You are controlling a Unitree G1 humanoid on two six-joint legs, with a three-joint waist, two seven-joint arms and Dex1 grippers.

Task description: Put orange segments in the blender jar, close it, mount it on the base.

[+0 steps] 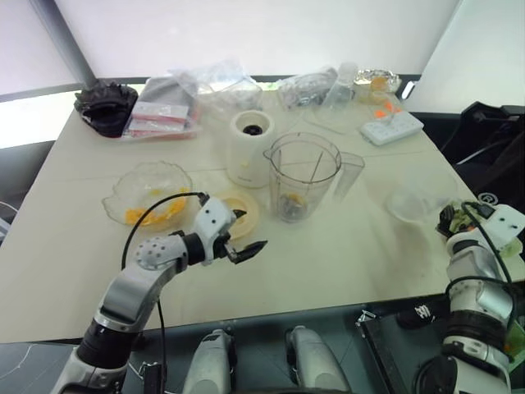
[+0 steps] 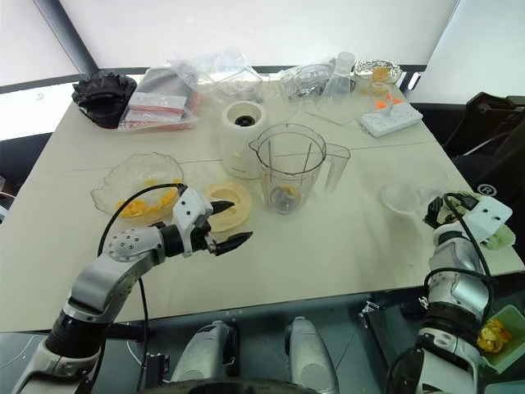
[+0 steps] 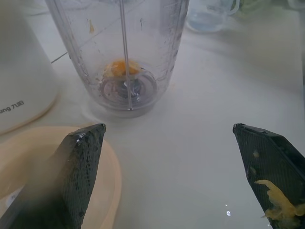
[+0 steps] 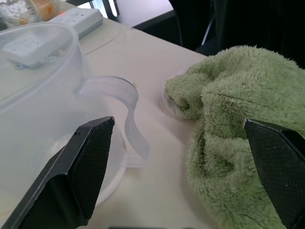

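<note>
- The left gripper (image 1: pixel 246 234) stands with jaws spread wide and nothing between them; yellow pulp clings to one finger (image 3: pixel 281 202); it hovers over the table (image 1: pixel 344 263), just beside the flat cream lid (image 1: pixel 244 209)
- Ahead of those jaws, apart from them, stands the blender jar (image 1: pixel 303 176), upright and uncovered; an orange segment (image 3: pixel 121 68) lies at its blade hub
- The base (image 1: pixel 250 148) stands just behind and left of the jar
- More orange segments (image 1: pixel 156 209) lie in the scalloped glass bowl (image 1: pixel 123 193), left of the gripper
- The right gripper (image 4: pixel 178 171) is likewise open and empty at the table's right edge; a low clear cup (image 4: pixel 43 119) lies beside one finger, a green fluffy cloth (image 4: pixel 238 119) by the other
</note>
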